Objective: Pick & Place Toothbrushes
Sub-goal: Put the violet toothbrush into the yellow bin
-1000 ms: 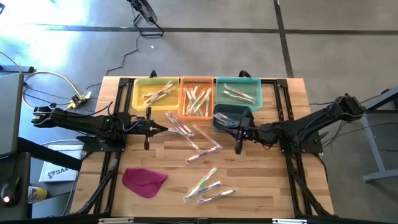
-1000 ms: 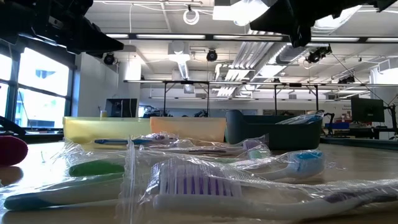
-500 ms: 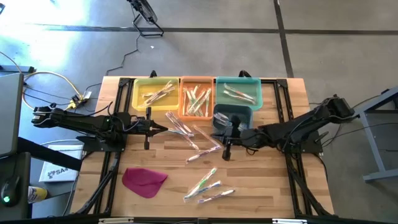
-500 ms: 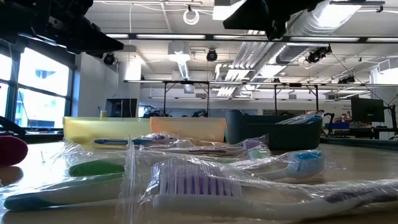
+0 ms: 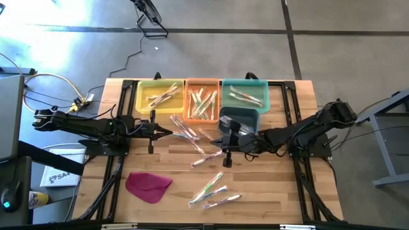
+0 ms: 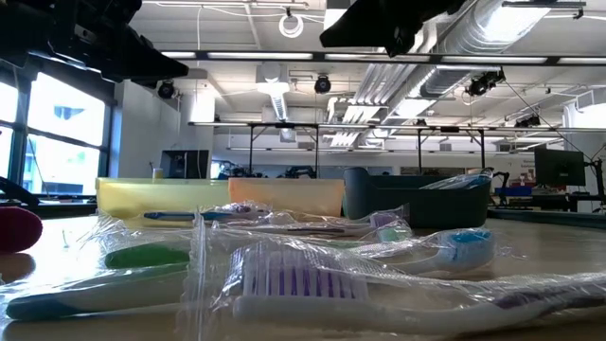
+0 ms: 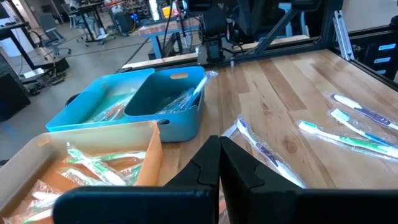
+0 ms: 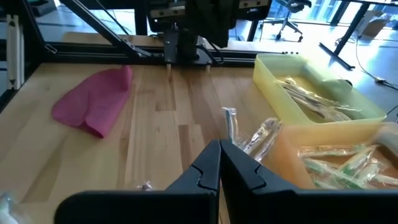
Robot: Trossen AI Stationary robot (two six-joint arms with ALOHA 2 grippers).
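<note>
Wrapped toothbrushes lie loose on the wooden table: one cluster at mid-table (image 5: 198, 142) and another near the front edge (image 5: 214, 190), which fills the foreground of the low view (image 6: 312, 284). More lie in the yellow bin (image 5: 160, 96), orange bin (image 5: 201, 101), teal bin (image 5: 244, 94) and dark blue-grey bin (image 5: 238, 119). My right gripper (image 5: 217, 153) (image 8: 219, 148) is shut and hangs above the mid-table cluster, high over the table (image 6: 388, 24). My left gripper (image 5: 169, 132) (image 7: 219, 142) is shut and waits left of that cluster.
A flat magenta cloth piece (image 5: 148, 185) (image 8: 93, 102) lies at the near left. The yellow, orange and teal bins stand in a row along the far edge, with the dark blue-grey bin in front of the teal one. Bare wood shows at the near right (image 5: 275, 185). Black frame rails run along both sides of the table (image 5: 115, 172).
My right gripper has travelled toward the table's left, from beside the dark blue-grey bin to above the mid-table cluster of toothbrushes. It has stayed high over the table. The left arm and the toothbrushes have kept still.
</note>
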